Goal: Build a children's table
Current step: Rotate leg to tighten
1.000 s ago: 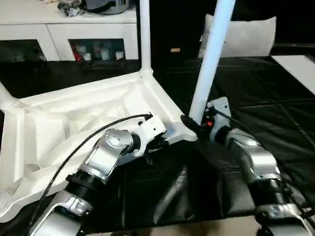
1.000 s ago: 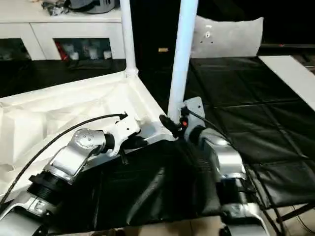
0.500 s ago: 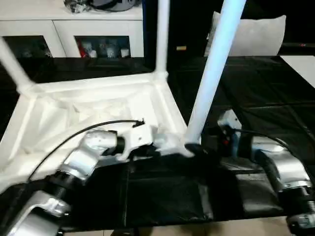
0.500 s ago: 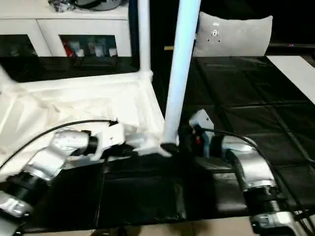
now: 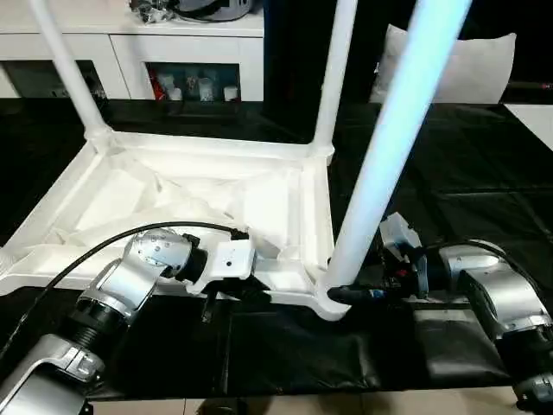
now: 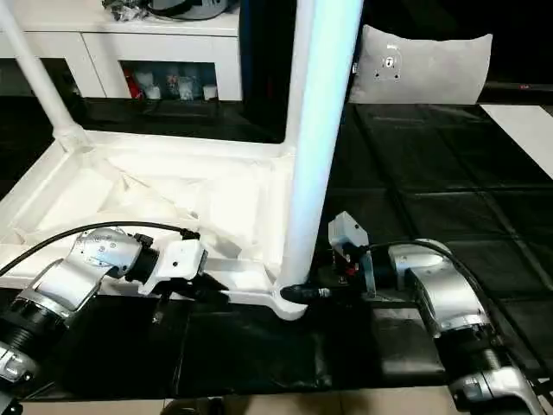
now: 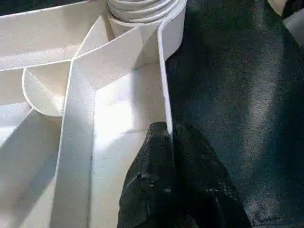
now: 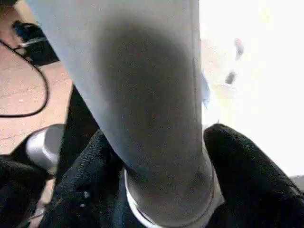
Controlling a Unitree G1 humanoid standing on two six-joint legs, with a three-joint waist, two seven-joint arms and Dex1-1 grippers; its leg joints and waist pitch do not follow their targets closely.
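I have the children's table (image 5: 199, 194) lying upside down on the black mat (image 5: 449, 190), ribbed underside up, with three legs standing in their corner sockets. The nearest leg (image 5: 384, 147) rises from the corner closest to me, and my right gripper (image 5: 339, 295) is clamped around its base, one black finger (image 8: 247, 175) on each side of the round shaft, just above the socket. My left gripper (image 7: 168, 142) is pinched shut on the near rim (image 7: 165, 95) of the tabletop, one finger inside the wall and one outside, a little along the edge from that same corner socket (image 7: 142, 9). Beyond both grippers, past the far legs (image 5: 333, 78), stands a white cabinet (image 5: 130, 52) with glass doors, and a grey cushion (image 6: 423, 65) sits behind the right one.
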